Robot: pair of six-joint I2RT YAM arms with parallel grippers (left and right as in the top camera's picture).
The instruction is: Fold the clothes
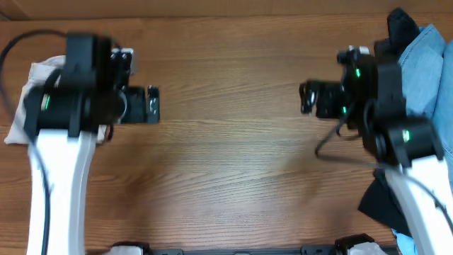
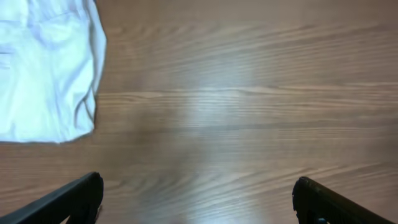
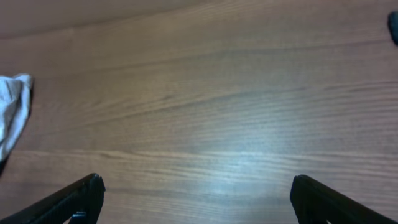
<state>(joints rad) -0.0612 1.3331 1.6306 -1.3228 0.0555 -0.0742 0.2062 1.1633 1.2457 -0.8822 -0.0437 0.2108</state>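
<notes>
1. The brown wood-grain counter (image 1: 226,163) carries a crumpled light blue denim garment (image 1: 428,64) at its far right edge. A black fabric garment (image 1: 376,202) lies around the denim and shows both above and below it.
2. Both of these lie under and behind the right arm. The middle of the counter between the two arms is bare wood.
3. The pale cream cotton trousers (image 1: 25,106) sit folded at the far left of the counter, partly covered by the left arm's black wrist. In the left wrist view they lie off to the upper left, well clear of the fingers.
4. The left pincer (image 1: 153,105) points toward the centre and hovers over bare wood just right of the trousers. Its fingers (image 2: 74,199) are spread wide and hold nothing.
5. The right pincer (image 1: 306,98) faces it from the other side, well apart. Its fingers (image 3: 78,198) are likewise spread and empty over bare counter.
</notes>
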